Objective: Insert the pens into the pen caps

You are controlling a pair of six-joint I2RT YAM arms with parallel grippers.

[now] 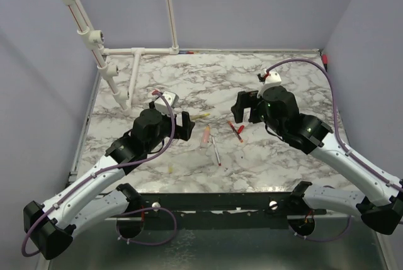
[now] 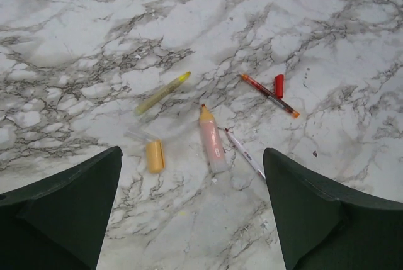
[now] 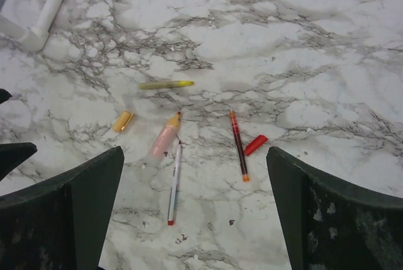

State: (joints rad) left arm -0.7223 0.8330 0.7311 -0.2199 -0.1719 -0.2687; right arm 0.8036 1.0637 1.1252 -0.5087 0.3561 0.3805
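The pens and caps lie loose on the marble table between my two grippers. In the left wrist view I see a yellow pen, a yellow-orange cap, a salmon-pink pen, a thin pale pen, a red pen and a red cap beside it. The right wrist view shows the same yellow pen, yellow-orange cap, salmon-pink pen, pale pen, red pen and red cap. My left gripper and right gripper are open, empty and above the table.
A white pipe frame stands at the back left, and its foot shows in the right wrist view. Grey walls close the back and sides. Purple cables run along both arms.
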